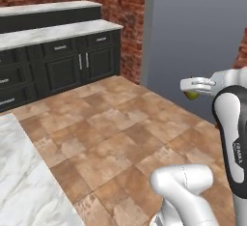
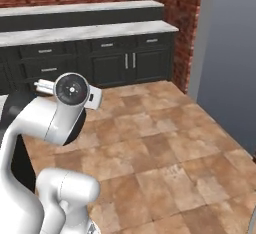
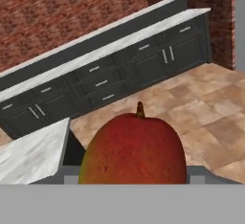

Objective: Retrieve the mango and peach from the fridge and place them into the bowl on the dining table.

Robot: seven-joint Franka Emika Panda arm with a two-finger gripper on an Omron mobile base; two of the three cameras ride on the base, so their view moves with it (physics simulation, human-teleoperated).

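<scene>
Gripper [image 1: 192, 93] clamped on the mango [image 3: 134, 149], stem end up, carried above the tile floor; dining table [image 1: 21, 172] corner lies lower-left of the mango, bowl unseen.

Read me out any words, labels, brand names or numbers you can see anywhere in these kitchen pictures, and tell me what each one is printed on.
"FRANKA": small vertical lettering on the dark band of the robot arm, left base view; blurred, only just readable.
No other text: none on the mango, the dark cabinets or the brick wall.
</scene>
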